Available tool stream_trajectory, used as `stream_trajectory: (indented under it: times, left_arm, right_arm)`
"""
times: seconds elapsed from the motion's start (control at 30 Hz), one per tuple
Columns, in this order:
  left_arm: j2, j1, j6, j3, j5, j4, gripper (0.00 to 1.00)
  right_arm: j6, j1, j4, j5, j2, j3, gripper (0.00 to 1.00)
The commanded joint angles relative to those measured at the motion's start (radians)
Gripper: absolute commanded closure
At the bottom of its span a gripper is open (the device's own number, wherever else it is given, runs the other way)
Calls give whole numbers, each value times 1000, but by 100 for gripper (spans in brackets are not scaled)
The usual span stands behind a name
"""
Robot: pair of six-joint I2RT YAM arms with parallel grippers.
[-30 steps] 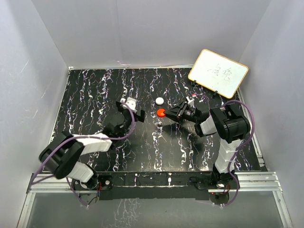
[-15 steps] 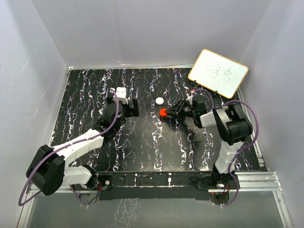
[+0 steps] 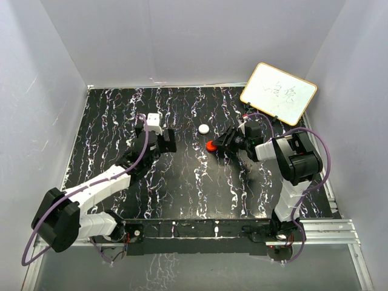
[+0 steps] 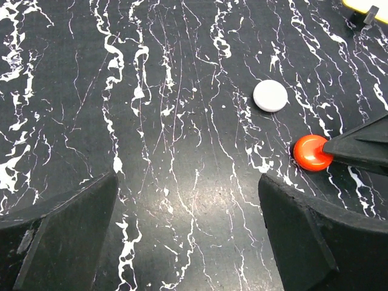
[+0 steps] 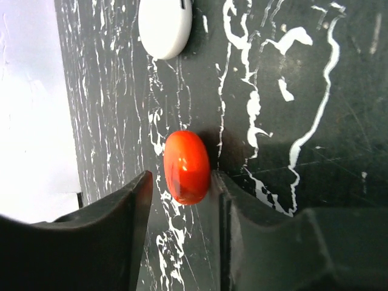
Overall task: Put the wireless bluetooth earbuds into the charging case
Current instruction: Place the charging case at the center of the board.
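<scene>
Count from the top view: 1 red piece (image 3: 211, 145), 1 white disc (image 3: 204, 128), 2 arms, 1 whiteboard (image 3: 279, 94) leaning at upper right. That's all I see on the black marbled table (image 3: 121, 115). I can't tell from here which piece is bud and which is case.

The red piece sits just right of frame centre, flat on the table. The white disc is just above-left of it, near but not touching.

In the left wrist view the red piece reads as a round glossy dome with no obvious pointing end. The right wrist view shows it nearly edge-on as an oval. Its long axis runs up-down the frame, roughly in line with the fingers, top tipped slightly left.

Right gripper (image 5: 182, 176): jaws narrowly parted, 1 finger either side of the red piece. A thin strip of table shows between the left-of-frame finger and the piece. On the other side I can't tell if it touches. So it's bracketing, not pinching.

Left gripper (image 4: 188, 182): spread wide, nothing between the fingers. It's left of centre in the top view, facing both pieces and well apart from them.
</scene>
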Motion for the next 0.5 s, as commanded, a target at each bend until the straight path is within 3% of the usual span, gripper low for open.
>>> stream_trajectory:
  times: [0.0, 0.2, 0.47]
  left_arm:
    - [-57, 16, -65, 70, -7, -94, 1]
    - [-80, 23, -75, 94, -26, -160, 1]
    - [-125, 38, -135, 89, -81, -248, 2]
  right_arm:
    - [-39, -4, -12, 53, -35, 21, 52]
    - [-47, -7, -6, 68, -84, -27, 28]
    - [-64, -37, -107, 191, -328, -141, 16]
